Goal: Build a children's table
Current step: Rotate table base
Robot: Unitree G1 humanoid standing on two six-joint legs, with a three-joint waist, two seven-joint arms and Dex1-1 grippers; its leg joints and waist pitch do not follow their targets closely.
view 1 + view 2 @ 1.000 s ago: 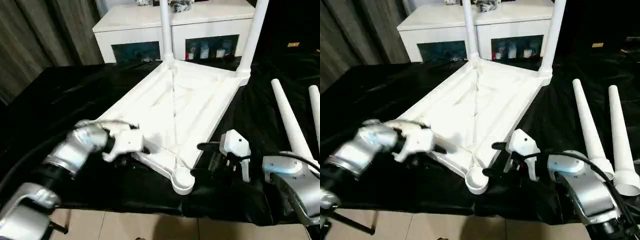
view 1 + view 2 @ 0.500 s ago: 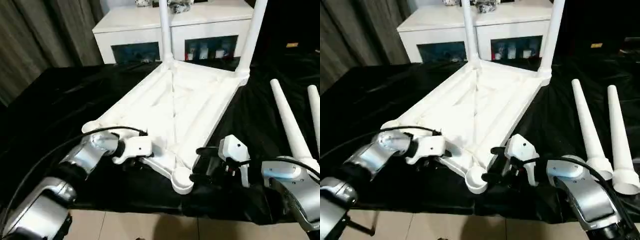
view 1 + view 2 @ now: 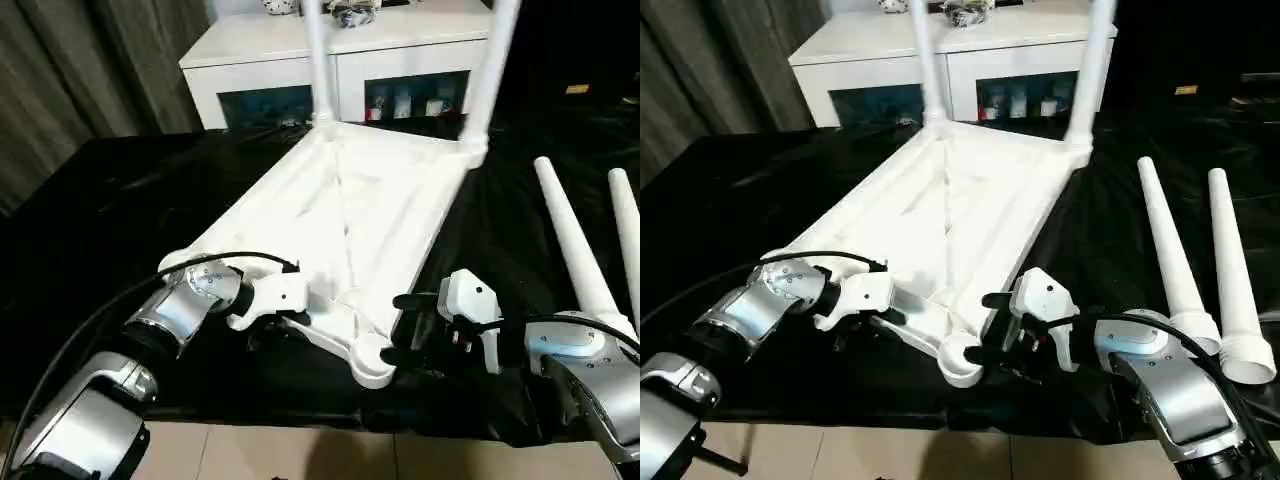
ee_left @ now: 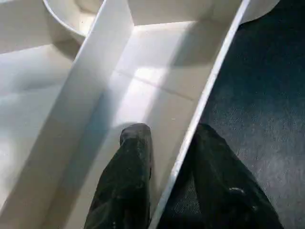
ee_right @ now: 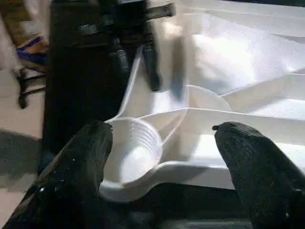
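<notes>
Straddling table rim, left gripper (image 4: 167, 143) jaws sit one finger inside, one outside, near clamped on thin wall. Right gripper (image 5: 162, 143) jaws wide apart around empty corner socket (image 3: 372, 358), holding nothing. Children's table (image 3: 345, 215) lies upside down on black bench (image 3: 90, 220), centre frame, long axis running lower centre to upper right. Two fitted legs (image 3: 478, 70) point up; two loose legs (image 3: 1165, 240) lie right. Your risk: thin rim slips from pinch, top skids, socket shifts.

Smooth white plastic children's table (image 3: 350, 210)
</notes>
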